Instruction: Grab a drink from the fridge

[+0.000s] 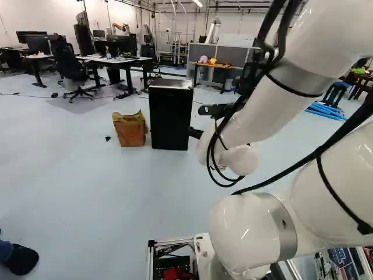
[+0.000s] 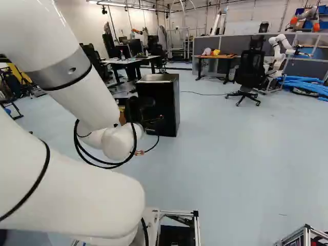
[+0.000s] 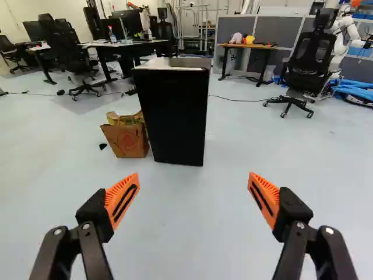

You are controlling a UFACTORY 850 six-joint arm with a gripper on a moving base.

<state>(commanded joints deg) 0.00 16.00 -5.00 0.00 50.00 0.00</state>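
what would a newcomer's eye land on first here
Probably the black fridge, standing upright ahead of the open gripper in the wrist view, a brown paper bag beside it. Next, the bright orange pads on the gripper's spread fingers, and the white arm looming large in both base views.

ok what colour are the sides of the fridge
The fridge has black sides, plainest in the wrist view.
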